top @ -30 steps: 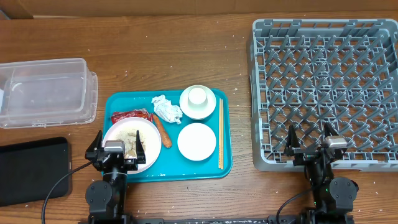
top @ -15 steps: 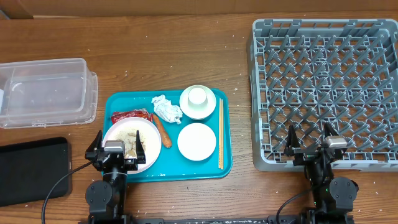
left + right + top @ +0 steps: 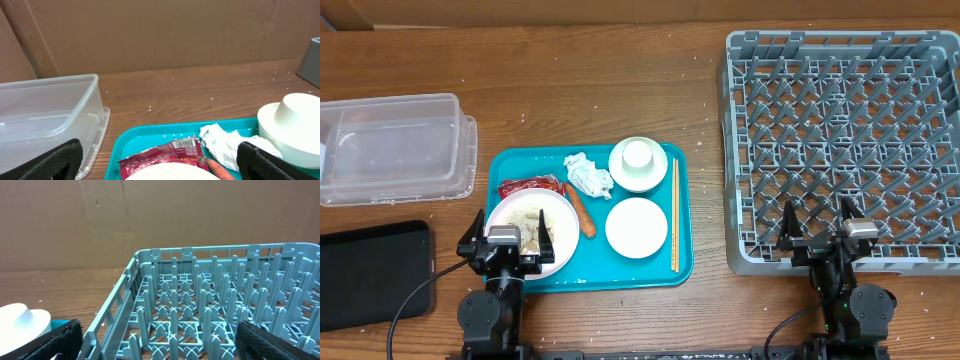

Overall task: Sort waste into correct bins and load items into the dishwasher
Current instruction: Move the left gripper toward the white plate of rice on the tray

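Jaws gape empty on my left gripper point(image 3: 512, 229), over the plate point(image 3: 561, 213), and right gripper point(image 3: 816, 222), at the dish rack point(image 3: 840, 120).

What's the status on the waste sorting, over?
Left hand, right hand both open, empty. Crumpled napkin, red wrapper, carrot on teal tray; dish rack empty. Nothing blocking.

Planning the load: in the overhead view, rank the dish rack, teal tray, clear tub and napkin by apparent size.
1. dish rack, largest
2. teal tray
3. clear tub, though the frame's left edge cuts it off
4. napkin, smallest
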Robot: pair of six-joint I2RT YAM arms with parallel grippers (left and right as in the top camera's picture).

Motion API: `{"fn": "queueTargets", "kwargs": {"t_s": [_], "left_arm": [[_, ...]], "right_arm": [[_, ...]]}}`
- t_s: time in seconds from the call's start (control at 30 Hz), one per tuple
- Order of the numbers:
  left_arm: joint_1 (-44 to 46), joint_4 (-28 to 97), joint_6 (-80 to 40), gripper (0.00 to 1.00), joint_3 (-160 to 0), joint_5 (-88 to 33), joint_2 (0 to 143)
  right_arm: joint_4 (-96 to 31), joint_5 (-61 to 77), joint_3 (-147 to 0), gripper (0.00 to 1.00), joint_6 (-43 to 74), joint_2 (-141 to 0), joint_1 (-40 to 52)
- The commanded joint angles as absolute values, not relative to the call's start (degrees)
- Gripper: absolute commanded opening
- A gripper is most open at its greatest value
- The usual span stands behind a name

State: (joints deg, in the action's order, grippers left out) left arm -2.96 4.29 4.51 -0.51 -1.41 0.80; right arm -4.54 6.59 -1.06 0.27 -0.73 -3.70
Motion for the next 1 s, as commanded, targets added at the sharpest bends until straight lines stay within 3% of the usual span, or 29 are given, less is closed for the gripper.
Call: {"fn": "queueTargets", "kwargs": {"t_s": [0.0,0.37,0.7,0.97], "left_arm": [[-2.6,4.4,5.1,1.00,-0.3,-1.0,0.3],[-2.6,3.2,4.6,1.00,-0.3,-2.2,0.3],[-2.6,-2.9,-1.6,1.00,-0.3,-28.1,0.3],[-2.6,3.5,-2.6,1.00,-9.3,-23.2,4.2]], "right_arm": [[-4.3,6.1,-0.5,1.00,0.7,-0.2,-3.5],[-4.3,6.0,-0.5,1.00,0.7,-0.2,-3.5],[-4.3,6.0,-0.5,1.00,0.7,-0.2,-3.5],[-4.3,6.1,-0.5,1.00,0.7,-0.2,-3.5]]}}
